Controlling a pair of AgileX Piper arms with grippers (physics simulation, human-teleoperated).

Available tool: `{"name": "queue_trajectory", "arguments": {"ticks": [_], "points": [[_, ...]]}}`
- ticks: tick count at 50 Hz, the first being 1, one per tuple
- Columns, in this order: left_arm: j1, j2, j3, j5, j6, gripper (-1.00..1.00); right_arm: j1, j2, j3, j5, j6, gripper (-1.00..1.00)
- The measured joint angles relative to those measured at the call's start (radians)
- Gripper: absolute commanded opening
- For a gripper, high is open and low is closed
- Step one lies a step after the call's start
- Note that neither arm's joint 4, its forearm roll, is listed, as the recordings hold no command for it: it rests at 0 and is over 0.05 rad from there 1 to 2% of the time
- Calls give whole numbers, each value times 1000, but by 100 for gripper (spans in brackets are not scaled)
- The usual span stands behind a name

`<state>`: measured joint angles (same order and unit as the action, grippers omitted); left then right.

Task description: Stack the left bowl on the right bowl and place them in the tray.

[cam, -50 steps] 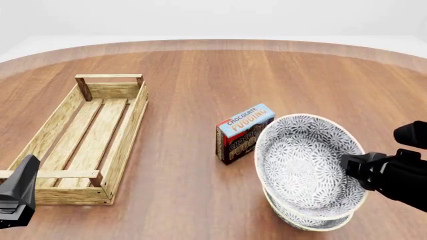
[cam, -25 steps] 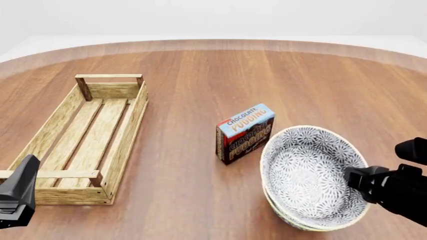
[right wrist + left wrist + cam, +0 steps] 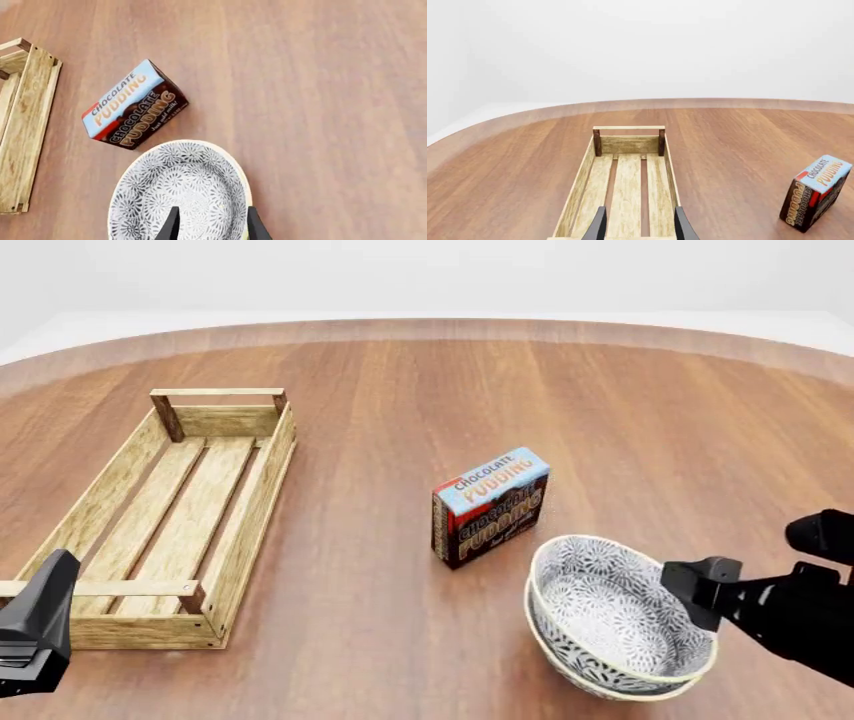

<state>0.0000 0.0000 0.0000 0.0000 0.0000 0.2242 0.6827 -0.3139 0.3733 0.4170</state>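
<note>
Jaws parted over the stacked bowls' near rim

Right gripper point(image 3: 211, 227) hangs just over the near rim of the stacked bowls point(image 3: 617, 632), fingers apart and gripping nothing, so the stack lies right under and ahead of its jaws. Beyond the bowls stands the chocolate pudding box point(image 3: 490, 505). Well off toward the left arm lies the tray point(image 3: 160, 515), its long axis running away from the arms. Left gripper point(image 3: 638, 229), also parted and empty, points down the tray's length, yet the bowls belong to the right arm's reach.

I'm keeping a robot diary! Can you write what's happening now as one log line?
stage: bowls stacked, beside pudding box | right tool: at rim, grip unclear | left tool: open over tray | tray: no bowls yet
</note>
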Motion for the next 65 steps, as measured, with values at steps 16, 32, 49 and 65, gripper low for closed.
{"name": "queue_trajectory", "arguments": {"ticks": [16, 32, 49, 65], "points": [[0, 0, 0, 0, 0, 100, -30, -36, -123, 115, -68, 100], [0, 0, 0, 0, 0, 100, -47, -146, -227, 307, -115, 100], [0, 0, 0, 0, 0, 100, 47, -211, -113, 332, -13, 100], [0, 0, 0, 0, 0, 100, 45, -183, -74, 304, 23, 100]]}}
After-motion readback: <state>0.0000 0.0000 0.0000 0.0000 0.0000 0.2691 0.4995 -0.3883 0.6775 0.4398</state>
